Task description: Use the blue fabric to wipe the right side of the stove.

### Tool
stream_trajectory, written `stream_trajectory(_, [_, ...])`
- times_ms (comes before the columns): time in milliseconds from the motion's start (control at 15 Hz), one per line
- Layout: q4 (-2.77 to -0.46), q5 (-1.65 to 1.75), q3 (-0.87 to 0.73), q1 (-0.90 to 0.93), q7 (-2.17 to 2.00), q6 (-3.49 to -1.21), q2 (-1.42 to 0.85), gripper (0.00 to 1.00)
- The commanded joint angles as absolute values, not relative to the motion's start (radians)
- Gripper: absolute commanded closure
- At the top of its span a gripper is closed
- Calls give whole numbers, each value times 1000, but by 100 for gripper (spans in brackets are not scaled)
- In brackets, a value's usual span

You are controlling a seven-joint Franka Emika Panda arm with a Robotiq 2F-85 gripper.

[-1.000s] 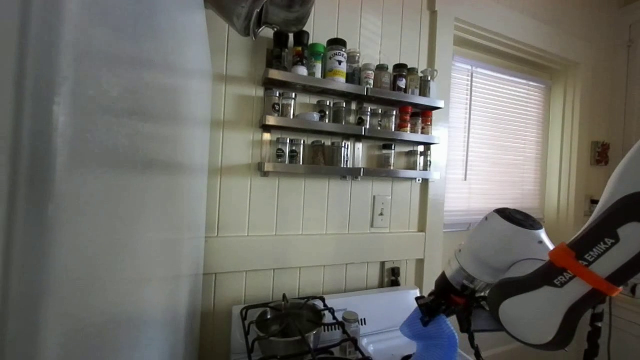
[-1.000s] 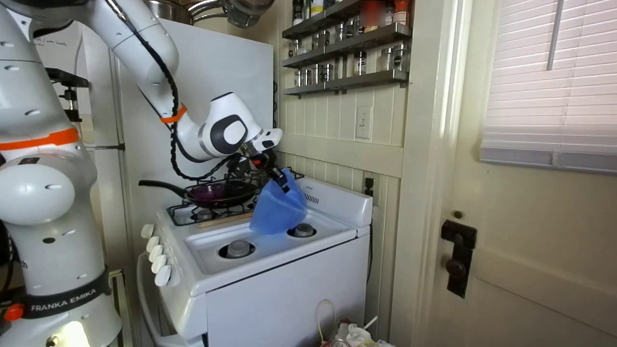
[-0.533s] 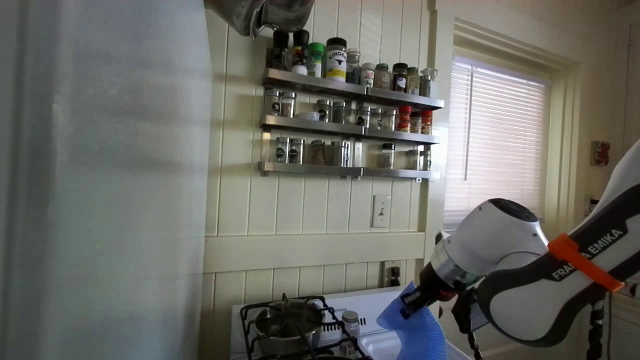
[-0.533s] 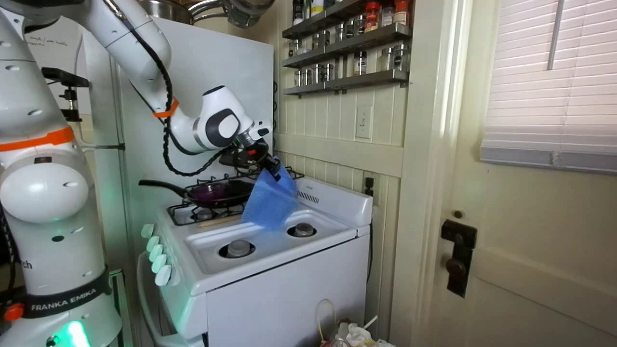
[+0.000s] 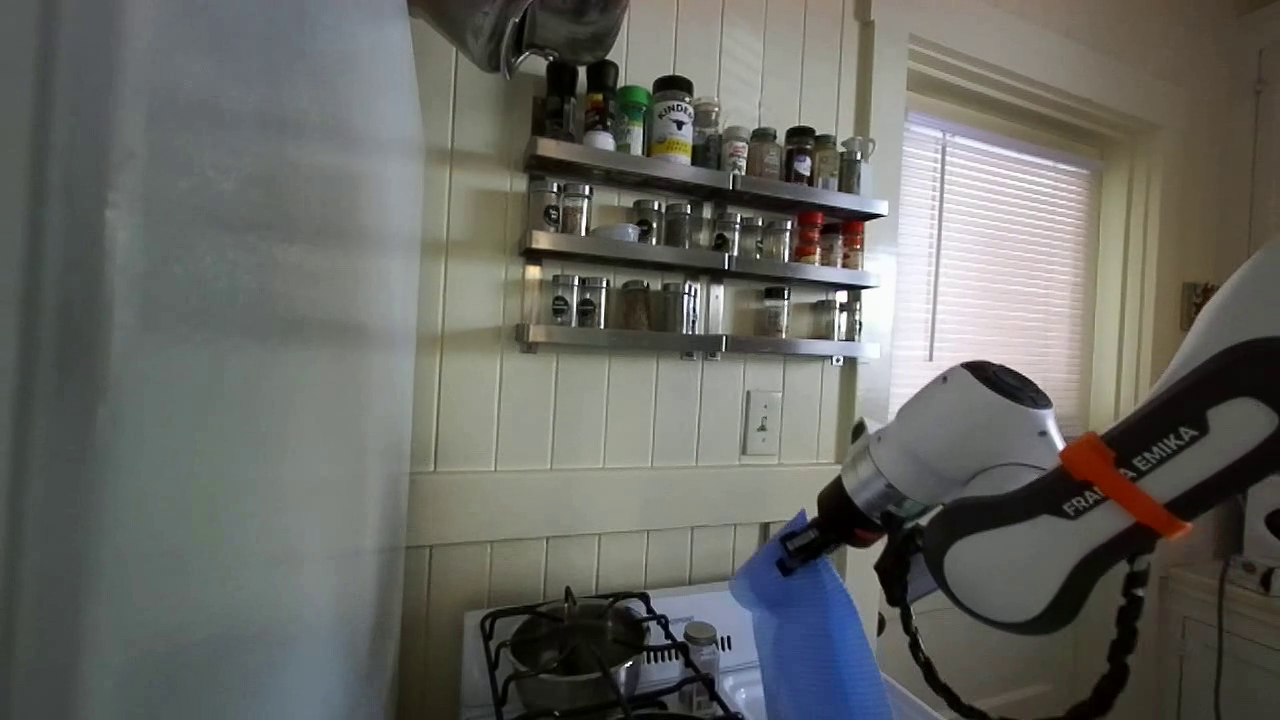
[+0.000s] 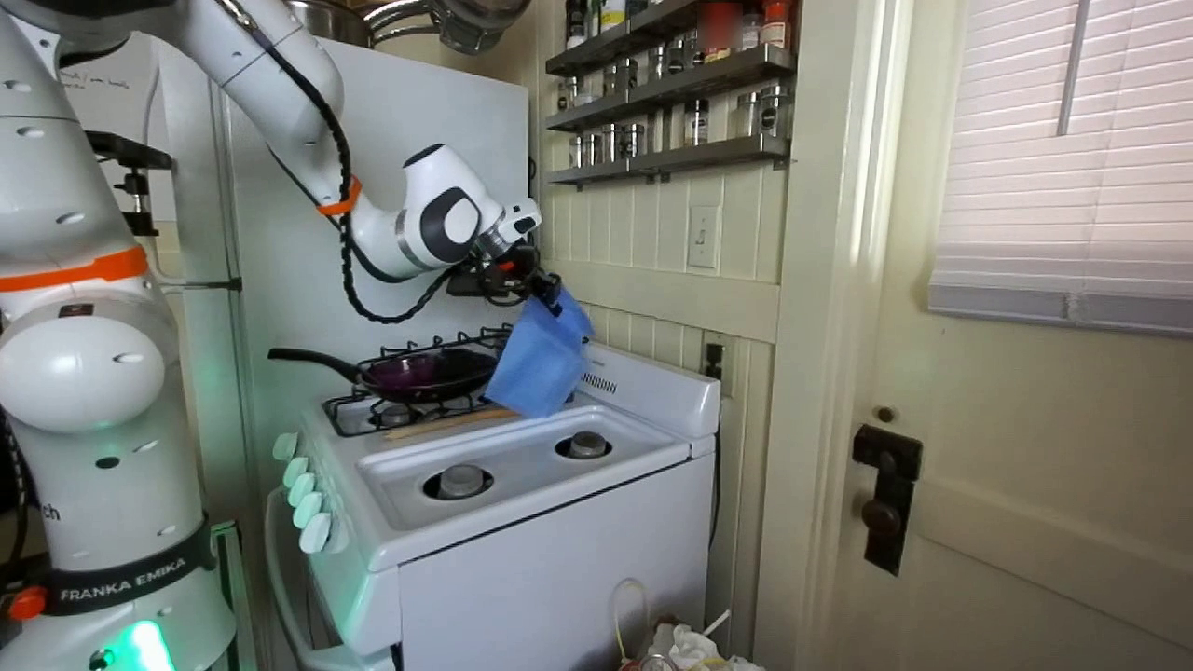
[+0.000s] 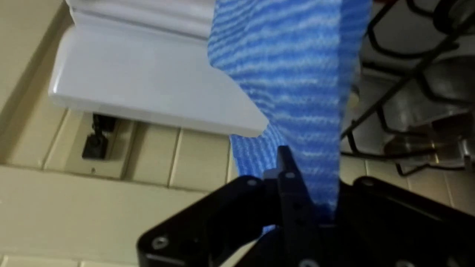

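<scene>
the claw (image 6: 554,301) pinches a bunch of the blue fabric (image 6: 537,368) near its top, folds falling to either side of the fingers (image 7: 295,196), the rest hanging loose over the rear of the stove (image 6: 550,550). i cannot tell whether the hem touches the surface. from this height the cloth would likely only trail its edge and wipe weakly; come down too far, though, and the hard tips could scrape the top or knock the raised back edge (image 6: 652,396). on the right side the rear burner (image 6: 588,445) and front burner (image 6: 462,482) stick up, so a slack fold could snag there and be tugged out of the grip. the hem hangs near the wooden utensil (image 6: 438,428); a sweep toward the frying pan (image 6: 433,375) might drag it along, and a swing backward could tip the small jar (image 5: 701,665).
</scene>
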State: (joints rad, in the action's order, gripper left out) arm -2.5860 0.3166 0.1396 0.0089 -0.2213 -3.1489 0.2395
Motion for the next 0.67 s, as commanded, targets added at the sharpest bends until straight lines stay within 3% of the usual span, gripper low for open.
stream_trajectory(0, [-2411,252,145,84,-79,-3175,129,100])
stream_trajectory(333, [-2212,-21,62,413,168,-3176,-55,100])
stream_trajectory(600, [-2017,-240,288,331,480,-3100,-171,100])
